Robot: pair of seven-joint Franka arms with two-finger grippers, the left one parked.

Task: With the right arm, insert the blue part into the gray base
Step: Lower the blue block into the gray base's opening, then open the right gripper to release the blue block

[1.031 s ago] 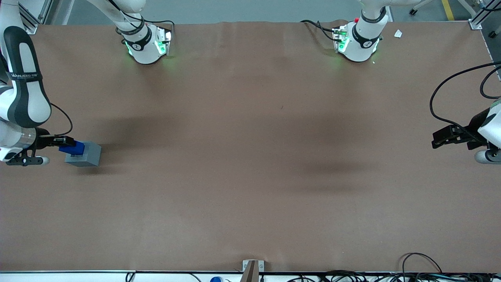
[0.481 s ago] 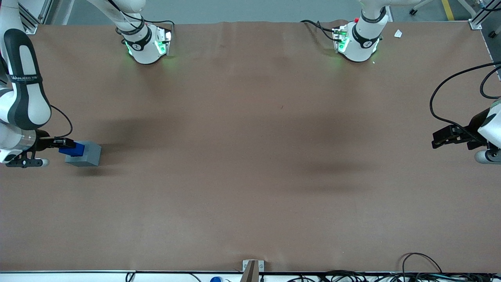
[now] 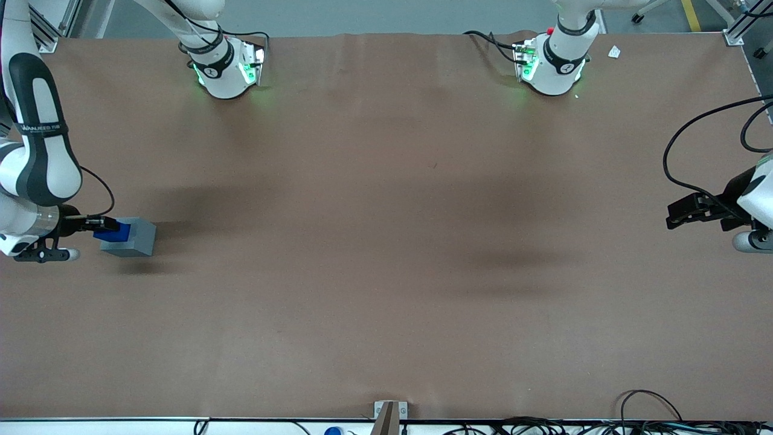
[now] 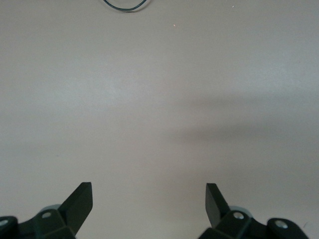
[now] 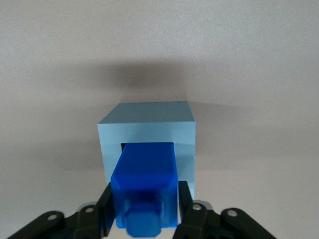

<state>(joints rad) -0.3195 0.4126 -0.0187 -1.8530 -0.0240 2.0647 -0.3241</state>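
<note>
There is one blue part [image 5: 144,186] and one gray base [image 5: 147,142], and both are sitting toward the working arm's end of the brown table [image 3: 386,272]. The right arm [image 3: 36,151] is reaching down there, and its gripper [image 3: 99,225] is holding the blue part by its sides with its two fingers [image 5: 105,206]. The blue part is lying with its long axis pointing from the gripper into the base: its wide end is entering the square socket of the base, and its narrower stub is pointing back toward the gripper. The base is resting flat on the table. Around them only the bare table is showing, so nothing is standing in the way of the gripper
</note>
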